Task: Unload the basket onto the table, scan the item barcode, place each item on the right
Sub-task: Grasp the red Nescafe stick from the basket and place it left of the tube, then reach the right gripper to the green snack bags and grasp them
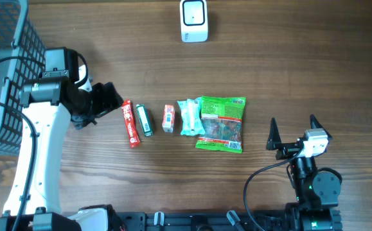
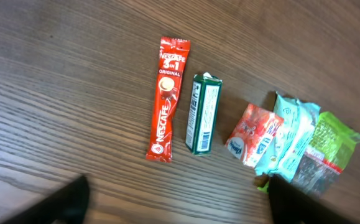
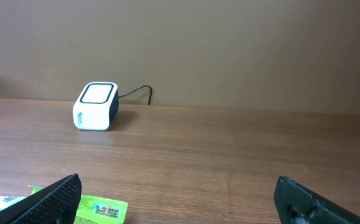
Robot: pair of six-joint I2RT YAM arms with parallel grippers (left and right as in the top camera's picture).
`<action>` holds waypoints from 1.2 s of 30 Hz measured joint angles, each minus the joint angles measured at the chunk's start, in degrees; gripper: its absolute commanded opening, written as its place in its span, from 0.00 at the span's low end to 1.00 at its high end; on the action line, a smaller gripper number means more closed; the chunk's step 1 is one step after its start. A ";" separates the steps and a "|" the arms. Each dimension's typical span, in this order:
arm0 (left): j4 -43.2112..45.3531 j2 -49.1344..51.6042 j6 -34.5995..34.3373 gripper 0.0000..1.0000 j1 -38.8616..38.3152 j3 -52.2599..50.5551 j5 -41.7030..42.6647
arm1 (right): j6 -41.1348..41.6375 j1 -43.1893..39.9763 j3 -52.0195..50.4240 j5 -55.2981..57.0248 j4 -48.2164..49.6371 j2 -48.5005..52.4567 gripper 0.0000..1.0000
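- Your left gripper (image 1: 112,99) is standing with its jaws wide apart and nothing between them; both dark fingers (image 2: 61,202) are showing at the bottom corners of the left wrist view.
- The red Nescafe stick (image 2: 167,99) is lying flat just ahead of those jaws, inside the span of the gap and nearer the left finger.
- The green box (image 2: 203,114) is lying right beside the stick, close to the middle of the gap, with a barcode facing up.
- The red-and-white sachet (image 2: 254,134), the pale teal packet (image 2: 291,140) and the green snack bag (image 2: 329,146) are lying further toward the right finger, the last two overlapping or touching.
- Your right gripper (image 1: 293,131) is also standing with its jaws fully apart, gripping nothing.
- The white scanner (image 3: 96,106) is sitting well ahead of the right jaws, off toward the left finger's side; a corner of the snack bag is showing just beside that finger.
- The wire basket (image 1: 6,77) is sitting behind the left jaws.
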 measured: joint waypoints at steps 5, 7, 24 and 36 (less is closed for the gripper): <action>0.07 -0.15 -0.61 1.00 0.00 0.00 -0.59 | 0.00 0.00 0.00 0.00 0.00 0.00 0.99; -0.04 -0.15 -0.57 1.00 0.00 0.00 -0.59 | 0.00 0.00 0.00 0.00 0.00 0.00 1.00; 8.74 -0.44 -0.59 1.00 0.00 -10.05 3.54 | 0.00 0.00 0.00 0.00 0.02 0.00 1.00; 8.55 -0.44 -0.59 1.00 0.00 -10.08 5.79 | 2.49 0.00 0.00 -0.85 0.02 0.00 1.00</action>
